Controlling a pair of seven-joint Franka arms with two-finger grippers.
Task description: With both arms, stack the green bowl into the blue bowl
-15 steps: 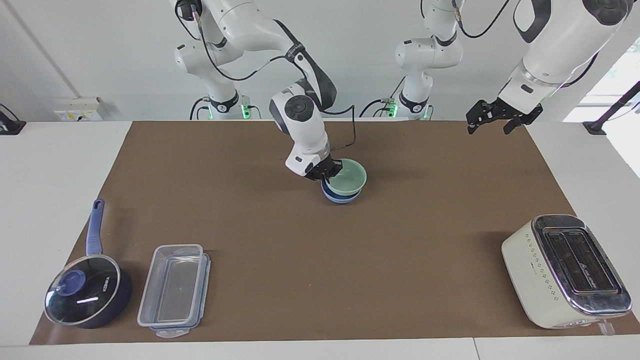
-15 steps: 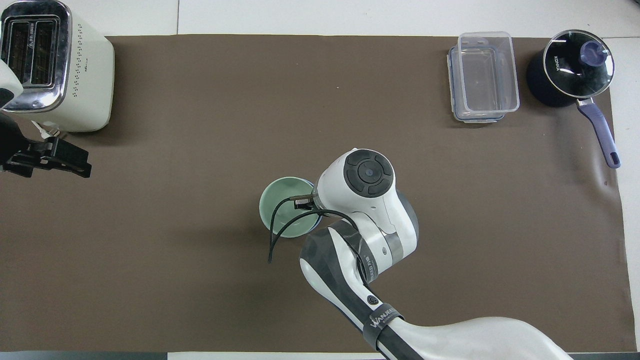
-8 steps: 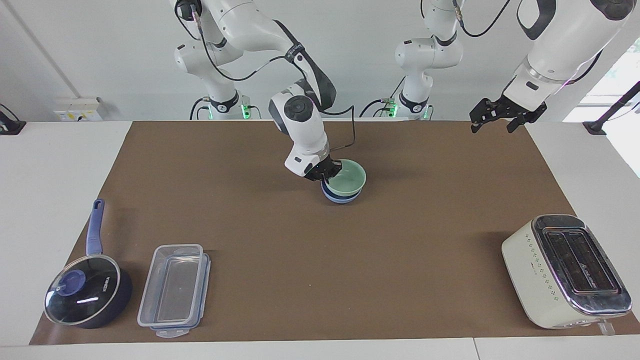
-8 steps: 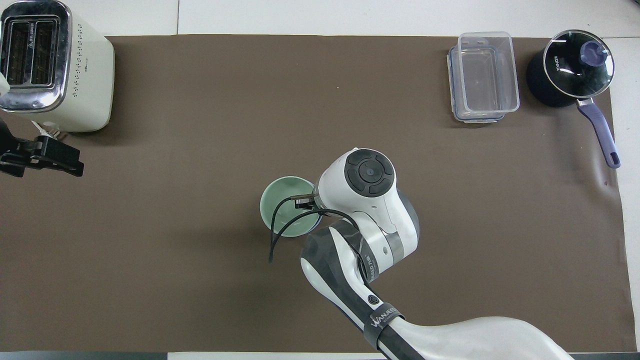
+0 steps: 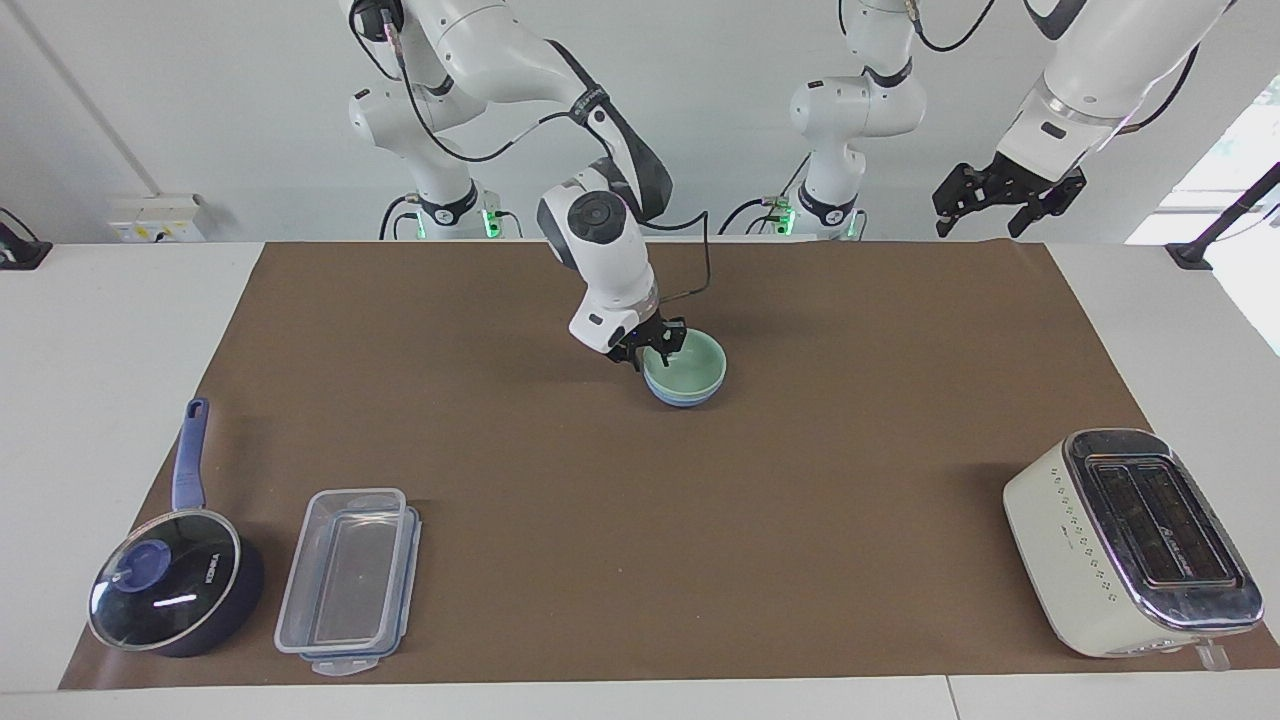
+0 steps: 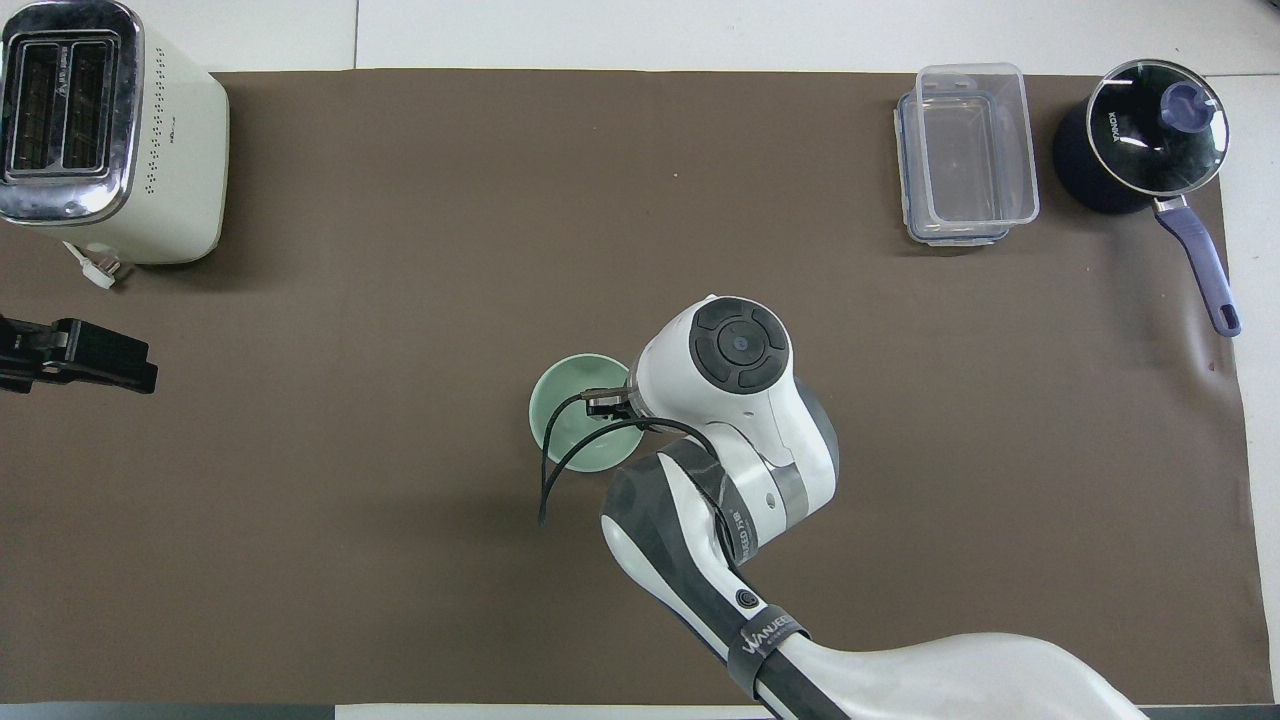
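We are hovering right gripper [image 5: 660,348], fingers spread, at green bowl's [image 5: 690,364] 9 o'clock rim; bowl sitting nested in blue bowl [image 5: 682,396], released. Left gripper [image 5: 1000,195] waiting raised, spread.

White table [image 5: 120,330] under a brown mat [image 5: 560,500], plain white wall [image 5: 200,110] along the frame's top, wall socket [image 5: 155,217] upper left, bright window [image 5: 1235,170] upper right

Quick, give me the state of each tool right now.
Right tool: open, at the rim of the green bowl, which sits nested in the blue bowl; holding nothing.
Left tool: open, empty, raised over the left arm's end of the table.
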